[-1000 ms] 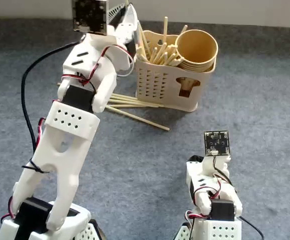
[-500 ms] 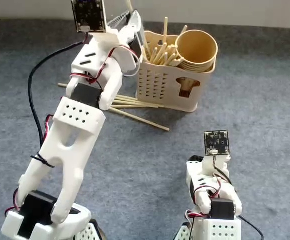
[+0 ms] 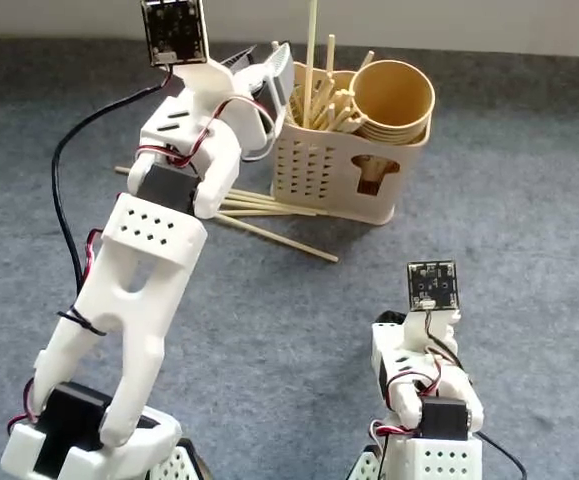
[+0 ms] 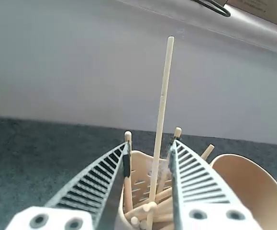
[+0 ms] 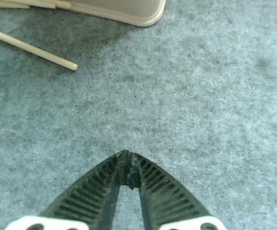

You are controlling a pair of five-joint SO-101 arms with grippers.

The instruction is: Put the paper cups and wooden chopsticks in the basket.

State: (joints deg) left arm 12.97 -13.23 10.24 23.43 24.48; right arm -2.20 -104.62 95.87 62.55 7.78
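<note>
Chopsticks [image 3: 279, 240] loose on carpet [image 3: 529, 250] beside basket [image 3: 329, 170], partly under left arm [image 3: 169, 200], cups [image 3: 394, 95] inside

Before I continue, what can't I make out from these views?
Loose chopsticks on the carpet, high view: the left arm covers part of them, so no count.
Paper cups in the basket, high view: stacked, number unclear.
Upright chopstick, high view: tip cut off by the top edge.
</note>
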